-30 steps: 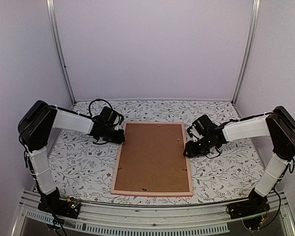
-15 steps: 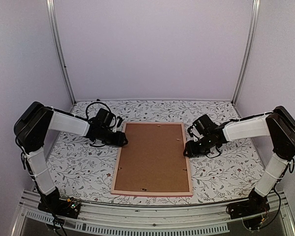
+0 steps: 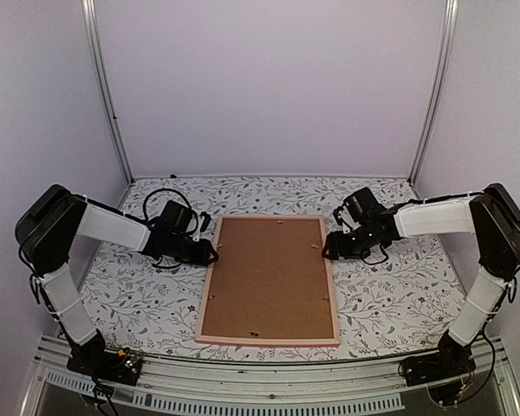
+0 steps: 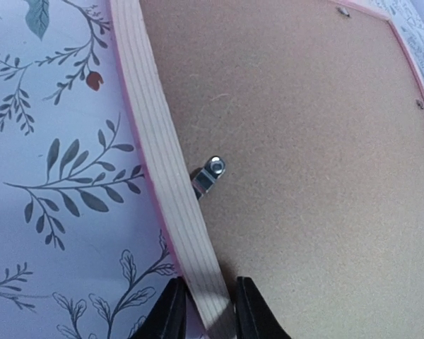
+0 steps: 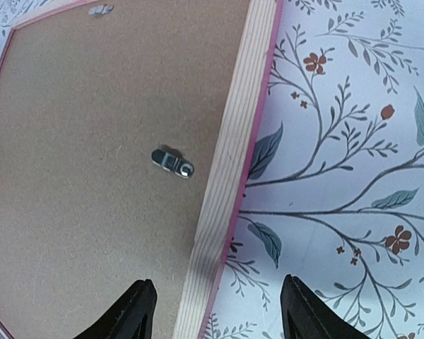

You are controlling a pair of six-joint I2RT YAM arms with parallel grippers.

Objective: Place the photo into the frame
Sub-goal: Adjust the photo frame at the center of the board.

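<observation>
The frame (image 3: 205, 299) lies face down in the middle of the table, pink-edged pale wood rails around a plain brown backing board (image 3: 269, 273). The photo is hidden. My left gripper (image 3: 211, 251) is at the frame's left rail; in the left wrist view the gripper (image 4: 206, 319) has its fingers tight on either side of the rail (image 4: 162, 162). My right gripper (image 3: 328, 248) is at the right rail. In the right wrist view it (image 5: 215, 314) is part open, astride the rail (image 5: 233, 148).
Small metal turn clips sit on the backing board by each rail, two near the left rail (image 4: 210, 171) and two near the right rail (image 5: 172, 162). The tablecloth (image 3: 399, 286) has a leaf print. Walls and metal posts close in the back and sides.
The left arm has swung outward to the left, with its gripper still at the left rail. The right gripper has moved a little farther up along the right rail.
</observation>
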